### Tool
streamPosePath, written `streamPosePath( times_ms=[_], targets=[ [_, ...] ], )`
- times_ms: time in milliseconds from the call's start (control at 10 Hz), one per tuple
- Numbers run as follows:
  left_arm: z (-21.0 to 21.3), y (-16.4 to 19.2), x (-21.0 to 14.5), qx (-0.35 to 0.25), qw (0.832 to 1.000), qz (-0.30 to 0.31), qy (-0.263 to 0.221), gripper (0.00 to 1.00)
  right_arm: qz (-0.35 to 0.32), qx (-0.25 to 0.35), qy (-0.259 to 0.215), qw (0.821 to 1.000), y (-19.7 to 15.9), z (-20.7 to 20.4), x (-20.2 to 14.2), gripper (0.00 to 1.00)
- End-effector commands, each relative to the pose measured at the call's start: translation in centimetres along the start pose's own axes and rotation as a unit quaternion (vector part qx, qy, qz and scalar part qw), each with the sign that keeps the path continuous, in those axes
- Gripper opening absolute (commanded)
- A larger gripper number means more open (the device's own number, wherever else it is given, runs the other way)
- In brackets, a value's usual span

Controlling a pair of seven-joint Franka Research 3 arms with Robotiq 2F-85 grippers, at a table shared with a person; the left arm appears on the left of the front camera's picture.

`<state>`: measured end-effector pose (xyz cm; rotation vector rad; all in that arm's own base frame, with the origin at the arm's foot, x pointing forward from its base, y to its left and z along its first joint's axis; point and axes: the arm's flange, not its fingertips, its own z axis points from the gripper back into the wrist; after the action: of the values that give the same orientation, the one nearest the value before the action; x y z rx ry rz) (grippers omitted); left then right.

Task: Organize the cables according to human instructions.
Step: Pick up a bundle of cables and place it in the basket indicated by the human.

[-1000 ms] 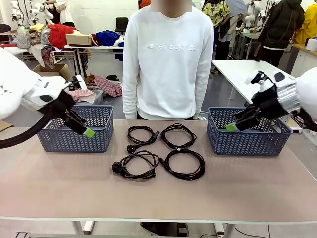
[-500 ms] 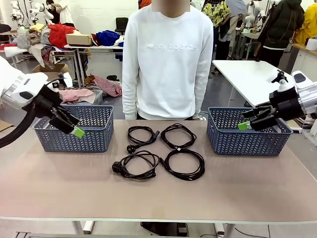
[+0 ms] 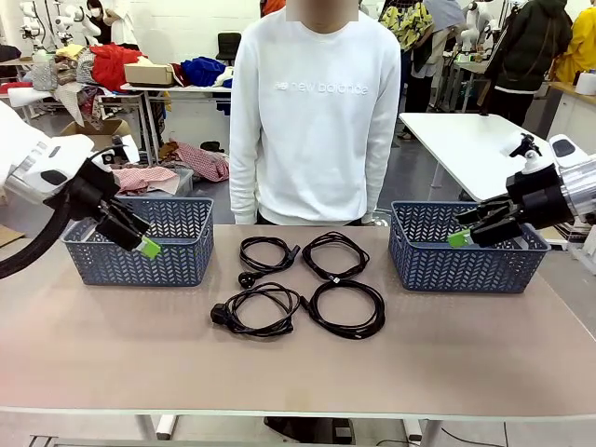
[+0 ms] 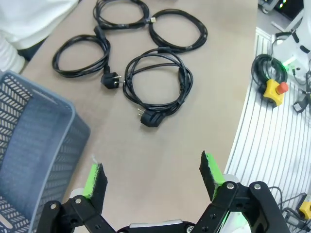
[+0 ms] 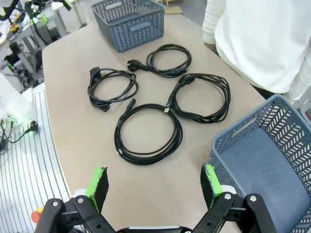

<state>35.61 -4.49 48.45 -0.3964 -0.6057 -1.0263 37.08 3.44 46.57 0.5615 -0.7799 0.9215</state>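
Four coiled black cables (image 3: 307,284) lie on the worktop (image 3: 121,345) directly in front of the person (image 3: 315,112). Left of the person, the left end effector (image 4: 151,168) hovers spread and empty above a blue basket (image 3: 140,265); right of the person, the right end effector (image 5: 154,173) does likewise.

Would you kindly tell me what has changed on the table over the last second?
Both grippers drew back outward: the left gripper to the left, the right gripper to the right. Both stayed open and empty. The four cables and the two baskets did not move.
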Motion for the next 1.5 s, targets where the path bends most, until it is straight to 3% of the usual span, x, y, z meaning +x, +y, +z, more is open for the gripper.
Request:
streamPosePath(
  times_ms=[0, 1400],
  targets=[
    [-0.08, 0.12, -0.39, -0.009, 1.0, -0.009, -0.009, 1.0, 0.016, 0.002, -0.009, 1.0, -0.59, 0.04, -0.03, 1.0],
    [-0.08, 0.12, -0.39, -0.009, 1.0, -0.009, -0.009, 1.0, 0.016, 0.002, -0.009, 1.0, -0.59, 0.04, -0.03, 1.0]
  ],
)
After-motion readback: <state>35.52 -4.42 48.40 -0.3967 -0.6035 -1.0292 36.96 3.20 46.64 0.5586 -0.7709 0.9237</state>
